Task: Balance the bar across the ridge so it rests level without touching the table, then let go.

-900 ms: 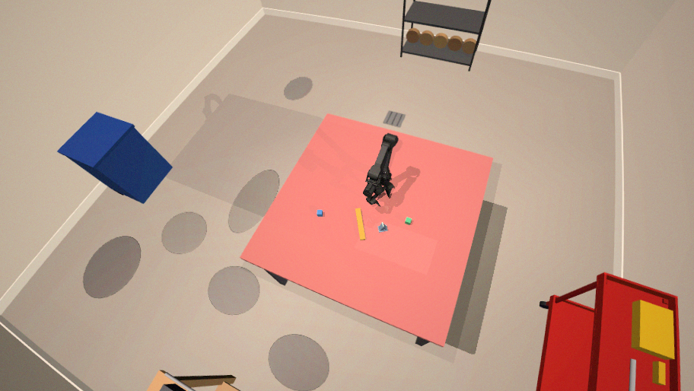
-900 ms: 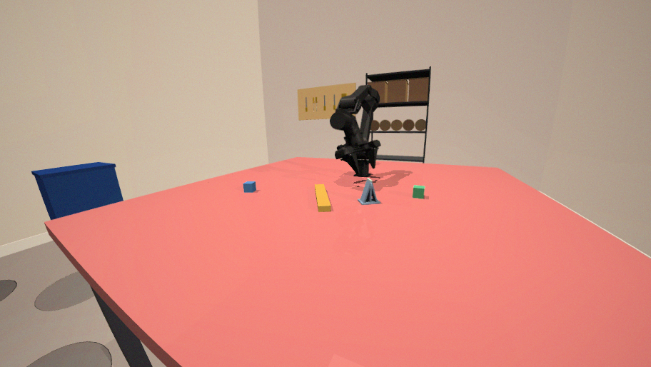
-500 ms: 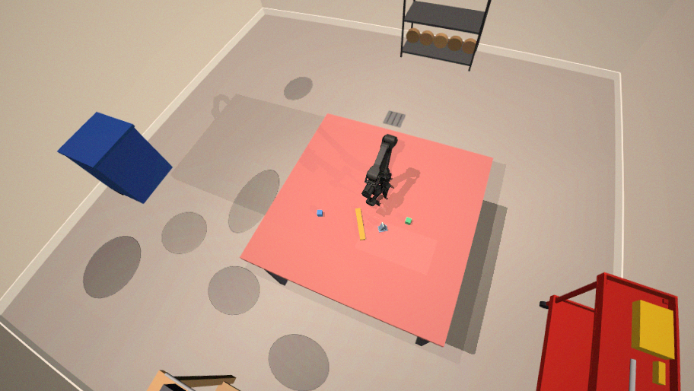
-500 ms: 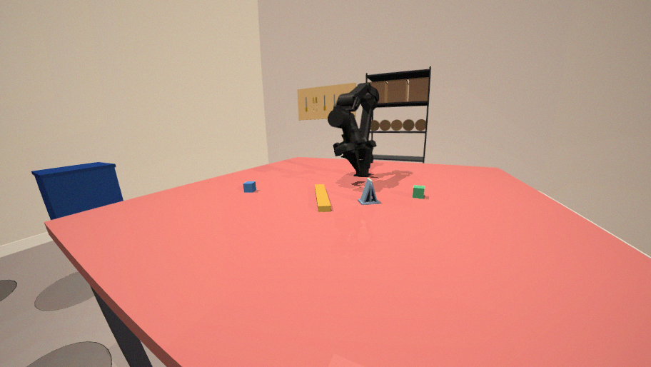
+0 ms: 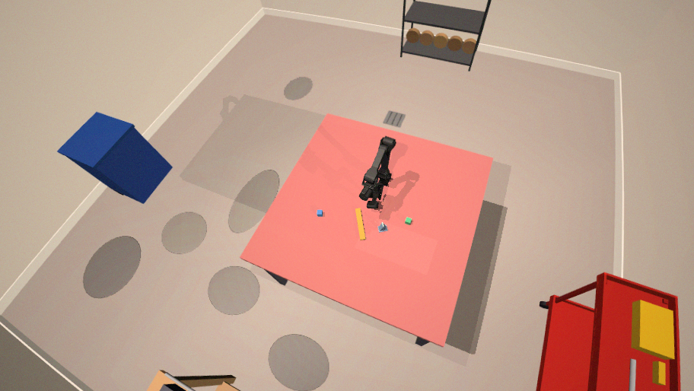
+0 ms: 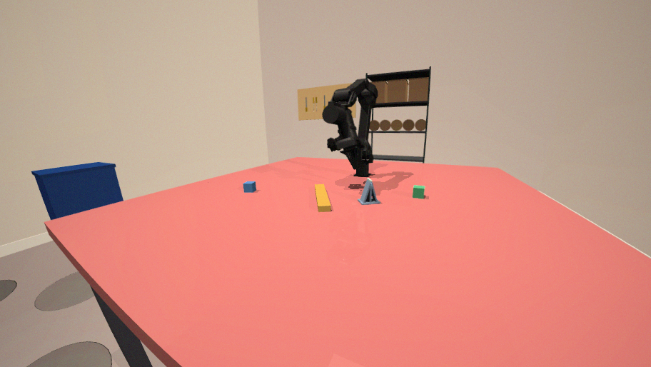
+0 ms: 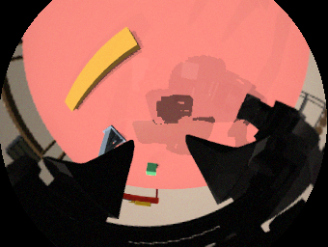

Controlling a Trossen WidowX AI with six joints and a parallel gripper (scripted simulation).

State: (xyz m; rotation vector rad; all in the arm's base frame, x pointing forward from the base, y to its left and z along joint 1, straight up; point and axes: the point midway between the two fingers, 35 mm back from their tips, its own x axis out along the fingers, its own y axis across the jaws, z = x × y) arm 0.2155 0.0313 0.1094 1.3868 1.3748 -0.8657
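The yellow bar (image 5: 360, 224) (image 6: 323, 198) (image 7: 102, 67) lies flat on the red table (image 5: 310, 252) (image 6: 228, 273) (image 7: 53, 58). The small grey-blue ridge (image 5: 383, 227) (image 6: 368, 193) (image 7: 110, 140) stands upright on the table beside the bar, with nothing on it. In the wrist view its lower part is partly hidden by a finger. My gripper (image 7: 160, 140) is open and empty, with its two fingertips wide apart. It is above the table, on the arm-base side of the bar and ridge, touching neither.
A blue cube (image 5: 319, 212) (image 6: 249, 186) lies on the table on the bar's far side from the ridge. A green cube (image 5: 408, 220) (image 6: 418, 191) (image 7: 151, 169) lies on the other side of the ridge. A red cart (image 5: 568, 339) stands on the floor away from the table.
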